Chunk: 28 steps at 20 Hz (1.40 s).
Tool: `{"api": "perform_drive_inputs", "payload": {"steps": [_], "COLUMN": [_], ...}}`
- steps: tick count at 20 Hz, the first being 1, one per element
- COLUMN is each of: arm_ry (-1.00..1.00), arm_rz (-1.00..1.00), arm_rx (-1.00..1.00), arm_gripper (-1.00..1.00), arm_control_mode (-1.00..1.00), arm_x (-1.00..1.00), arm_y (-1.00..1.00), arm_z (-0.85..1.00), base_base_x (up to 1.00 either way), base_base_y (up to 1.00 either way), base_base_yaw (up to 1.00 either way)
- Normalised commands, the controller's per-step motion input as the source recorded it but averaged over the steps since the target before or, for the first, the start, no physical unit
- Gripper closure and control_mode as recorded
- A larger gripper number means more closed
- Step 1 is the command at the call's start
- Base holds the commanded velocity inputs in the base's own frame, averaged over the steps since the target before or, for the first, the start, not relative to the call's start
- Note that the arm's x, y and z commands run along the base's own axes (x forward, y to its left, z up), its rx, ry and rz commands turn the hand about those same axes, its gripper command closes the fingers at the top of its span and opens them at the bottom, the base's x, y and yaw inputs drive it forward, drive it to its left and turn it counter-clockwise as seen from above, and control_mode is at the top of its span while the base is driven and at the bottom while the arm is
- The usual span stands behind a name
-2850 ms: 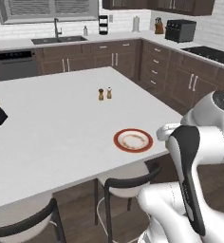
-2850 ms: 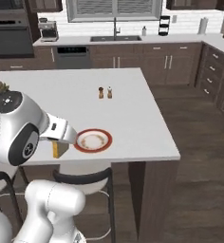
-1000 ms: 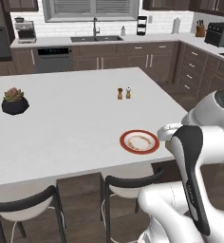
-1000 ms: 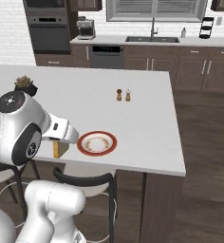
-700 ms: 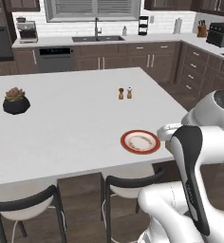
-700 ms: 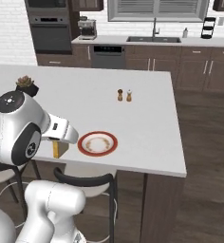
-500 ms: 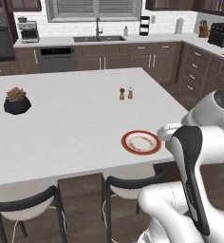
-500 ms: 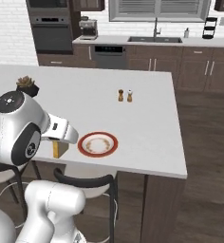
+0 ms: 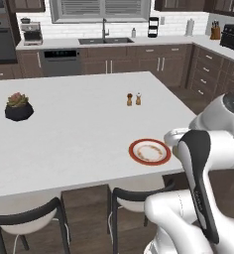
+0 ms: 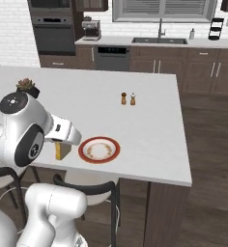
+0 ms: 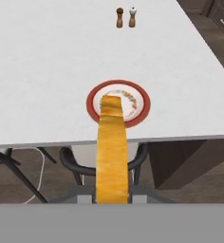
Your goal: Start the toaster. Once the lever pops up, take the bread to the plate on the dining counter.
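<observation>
My gripper is shut on the bread, a yellowish-tan slice that reaches out from the fingers, and its far end hides the near side of the plate in the hand view. From the right base view the bread hangs under the hand, just left of the red-rimmed plate and close to the near edge of the white dining counter. In the left base view the plate lies just left of my arm. The toaster is out of view.
A pair of salt and pepper shakers stands mid-counter, with a potted succulent far to the left. Black stools are tucked under the near edge. Sink, oven and cabinets line the back wall, with a black boxy appliance at the back right.
The whole picture has swung sideways as the base moved, so the camera shifted. The arm has kept its pose, with the bread still gripped beside the plate.
</observation>
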Motion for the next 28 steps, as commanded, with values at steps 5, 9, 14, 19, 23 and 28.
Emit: {"api": "perform_drive_inputs", "payload": {"steps": [5,9,14,19,23,28], "arm_ry": [0.0,0.0,0.0,0.0,0.0,0.0], "arm_rz": [0.02,0.02,0.0,0.0,0.0,0.0], "arm_rx": [0.04,0.09,0.08,0.07,0.06,0.06], "arm_gripper": [1.0,1.0,1.0,1.0,1.0,1.0], "arm_control_mode": [-1.0,-1.0,-1.0,-1.0,-1.0,-1.0], "arm_x": [0.5,0.72,0.73,0.45,0.47,0.37], "arm_y": [-0.24,-0.28,-0.13,-0.03,0.0,0.0], "arm_z": [-0.08,-0.12,-0.32,-0.45,-0.37,-0.45], "base_base_x": [0.0,0.0,0.0,0.0,0.0,0.0], "base_base_y": [0.0,0.0,0.0,0.0,0.0,0.0], "base_base_yaw": [0.0,0.0,0.0,0.0,0.0,0.0]}}
